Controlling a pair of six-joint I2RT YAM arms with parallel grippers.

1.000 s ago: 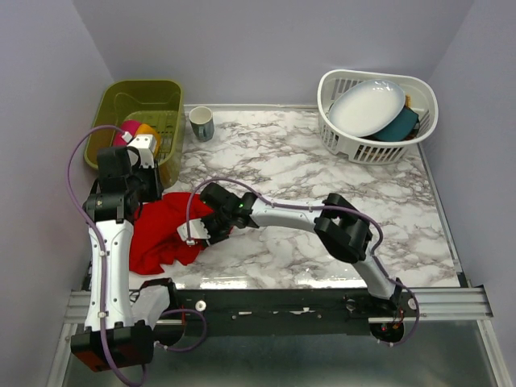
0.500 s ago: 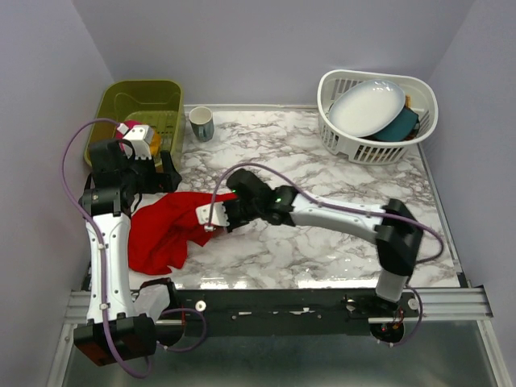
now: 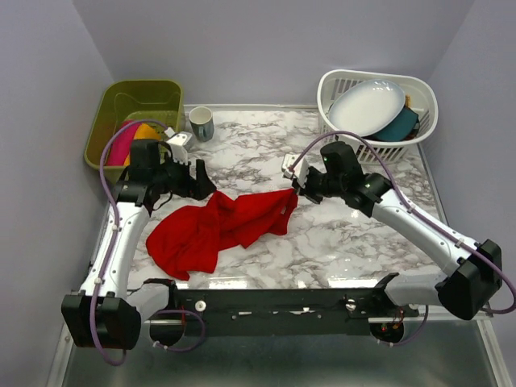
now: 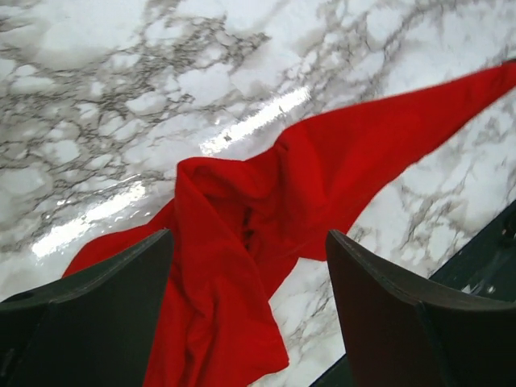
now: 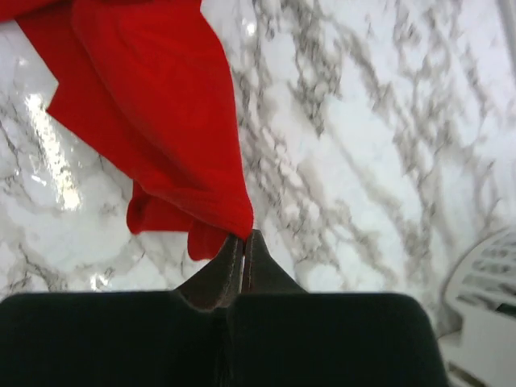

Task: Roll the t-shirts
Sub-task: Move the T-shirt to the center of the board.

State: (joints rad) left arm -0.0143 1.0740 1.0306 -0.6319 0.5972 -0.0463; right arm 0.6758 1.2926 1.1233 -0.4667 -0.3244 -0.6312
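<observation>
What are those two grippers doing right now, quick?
Left gripper: open, holding nothing, above the red shirt.
Right gripper: closed, pinching the shirt's edge.

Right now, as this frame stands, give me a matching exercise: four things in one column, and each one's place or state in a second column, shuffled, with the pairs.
Things:
1. mug
2. plate
3. left gripper
4. right gripper

Places or states:
A. shut on a corner of the tee
B. in the basket
C. open above the tee, holding nothing
D. on the table next to the bin

Pairs: 1-D, 2-B, 3-C, 4-A
</observation>
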